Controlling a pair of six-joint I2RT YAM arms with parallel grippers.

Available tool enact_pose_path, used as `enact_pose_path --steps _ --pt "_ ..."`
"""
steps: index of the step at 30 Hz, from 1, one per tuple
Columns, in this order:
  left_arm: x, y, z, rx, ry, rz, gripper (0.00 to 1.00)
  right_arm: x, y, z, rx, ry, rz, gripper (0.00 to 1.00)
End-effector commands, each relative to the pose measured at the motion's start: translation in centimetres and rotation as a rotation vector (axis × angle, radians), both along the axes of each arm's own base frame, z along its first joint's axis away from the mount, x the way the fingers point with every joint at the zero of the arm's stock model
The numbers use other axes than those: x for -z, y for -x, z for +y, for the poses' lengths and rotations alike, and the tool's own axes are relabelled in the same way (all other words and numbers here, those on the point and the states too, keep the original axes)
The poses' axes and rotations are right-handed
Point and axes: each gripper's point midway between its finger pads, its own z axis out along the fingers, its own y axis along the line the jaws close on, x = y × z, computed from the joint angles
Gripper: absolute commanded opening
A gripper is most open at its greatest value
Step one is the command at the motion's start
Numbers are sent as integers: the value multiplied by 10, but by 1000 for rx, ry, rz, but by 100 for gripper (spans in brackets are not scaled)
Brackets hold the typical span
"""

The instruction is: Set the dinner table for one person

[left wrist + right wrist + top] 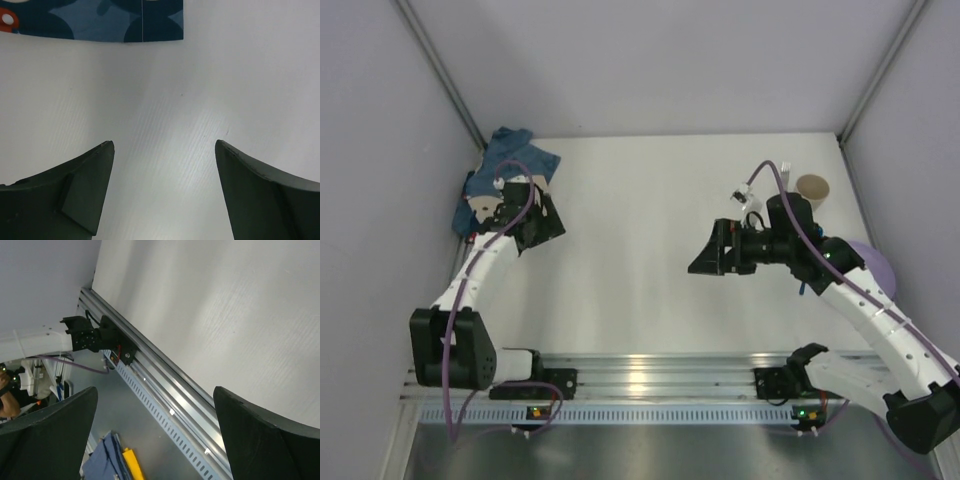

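The dinner table (630, 190) is a matte white top with a ribbed aluminium rail (640, 378) along its near edge. My left gripper (542, 226) hovers at the far left of the table, just in front of a crumpled blue patterned cloth (505, 160). In the left wrist view that gripper (164, 144) is open over bare table, with the cloth's edge (100, 20) ahead of it. My right gripper (708, 252) hangs above the table's right half and points left. In the right wrist view it (155, 390) is open and holds nothing.
A tan paper cup (812, 188) stands at the far right. A lilac plate (873, 263) lies at the right edge, partly under the right arm. Grey walls close in the table on three sides. The right wrist view shows the rail (165, 375) and the left arm's base (95, 337).
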Motion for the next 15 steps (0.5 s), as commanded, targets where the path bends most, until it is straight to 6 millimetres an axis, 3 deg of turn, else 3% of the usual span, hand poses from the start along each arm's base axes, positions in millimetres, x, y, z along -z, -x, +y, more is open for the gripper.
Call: enact_pose_path --steps 1,5,6,8,9,15 --pt "14 -16 0 -5 1 22 87 -15 4 -11 25 33 -63 99" --pt "36 -34 4 -7 -29 67 86 -13 3 -22 66 79 -64 100" --pt "51 -38 3 -1 -35 112 86 -16 2 -24 77 86 -74 100" --pt "56 -50 4 16 -49 129 86 -14 0 -28 92 106 -71 100" --pt "69 -54 4 23 -58 166 85 -13 -2 -29 102 117 -69 100" --pt "91 -85 16 20 -141 225 84 -6 -14 -33 138 154 -47 100"
